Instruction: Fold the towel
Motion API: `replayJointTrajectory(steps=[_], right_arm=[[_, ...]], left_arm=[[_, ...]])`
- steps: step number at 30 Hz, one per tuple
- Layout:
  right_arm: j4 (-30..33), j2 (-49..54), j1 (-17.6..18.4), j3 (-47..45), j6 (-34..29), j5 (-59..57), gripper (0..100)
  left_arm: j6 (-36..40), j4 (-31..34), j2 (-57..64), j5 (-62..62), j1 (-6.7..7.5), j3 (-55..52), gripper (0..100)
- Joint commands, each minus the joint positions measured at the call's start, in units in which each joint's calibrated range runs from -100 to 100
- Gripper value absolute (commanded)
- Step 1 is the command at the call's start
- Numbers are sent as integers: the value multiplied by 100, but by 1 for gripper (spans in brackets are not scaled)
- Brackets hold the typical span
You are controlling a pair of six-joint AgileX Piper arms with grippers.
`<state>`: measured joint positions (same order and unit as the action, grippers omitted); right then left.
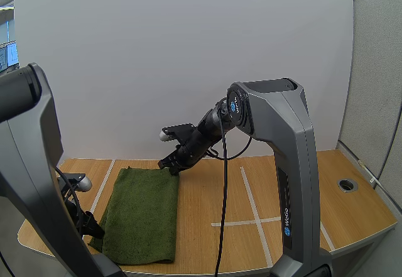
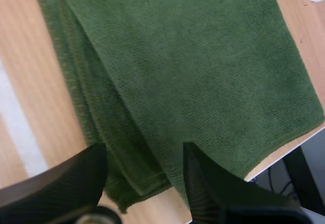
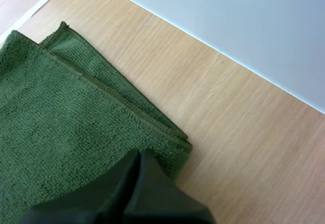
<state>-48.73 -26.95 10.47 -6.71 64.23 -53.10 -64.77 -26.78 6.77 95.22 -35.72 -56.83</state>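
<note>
Green towel (image 1: 141,217) laid folded on table (image 1: 295,183), left gripper (image 2: 144,181) spread over its near corner, right gripper (image 3: 139,158) closed together at far corner, perhaps touching.

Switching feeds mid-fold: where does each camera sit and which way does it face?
High view: behind and above the bases, facing forward and down over the wooden table; left arm and right arm show.
Left wrist view: on the left arm, looking down at the near end of the green terry towel; open left claw.
Right wrist view: on the right arm, looking down at the towel's far corner; shut right claw.
All share the towel.
</note>
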Motion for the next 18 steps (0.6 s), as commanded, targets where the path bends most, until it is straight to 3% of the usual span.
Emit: replayJointTrajectory(steps=[1,18], right_arm=[[90,94,-3,20,-17,89,0],[101,94,-3,20,-17,86,0]], left_arm=[[-236,-264,-313,411,46,-228,73],[-650,-801,-430,238,64,-393,72]])
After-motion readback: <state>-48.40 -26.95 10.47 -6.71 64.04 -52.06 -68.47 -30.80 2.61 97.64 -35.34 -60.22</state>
